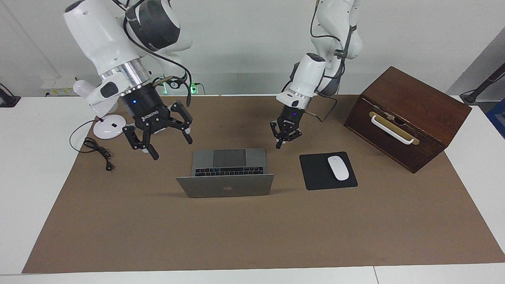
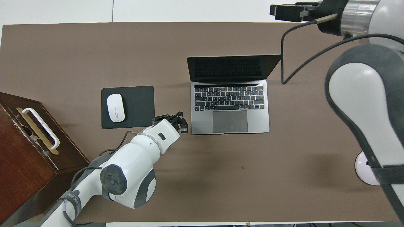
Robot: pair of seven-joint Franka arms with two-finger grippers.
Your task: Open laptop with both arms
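Thin silver-grey laptop (image 1: 227, 173), already open, near the middle of the matte brown table mat (image 1: 252, 232): smooth metal lid raised steeply with its dark apple logo turned away from the robots, black glossy screen, black keys and a flat grey trackpad facing them.

Right gripper (image 1: 159, 136), black and angular, raised over the mat toward the right arm's end of the laptop; fingers spread wide, holding nothing, clear of the laptop.

Left gripper (image 1: 285, 136), smaller in view, hanging low just beside the laptop's base corner nearest the robots at the left arm's end; fingers drawn close together with nothing between them, contact with the laptop not discernible.

Square black mouse pad (image 1: 315, 173) beside the laptop toward the left arm's end, a smooth white oval mouse (image 1: 338, 168) lying on it. Dark polished wooden box (image 1: 406, 118) with a curved white handle on a brass-coloured plate, farther toward that end. Round white lamp base (image 1: 108, 128) with a thin black cord (image 1: 96, 152) at the right arm's end.
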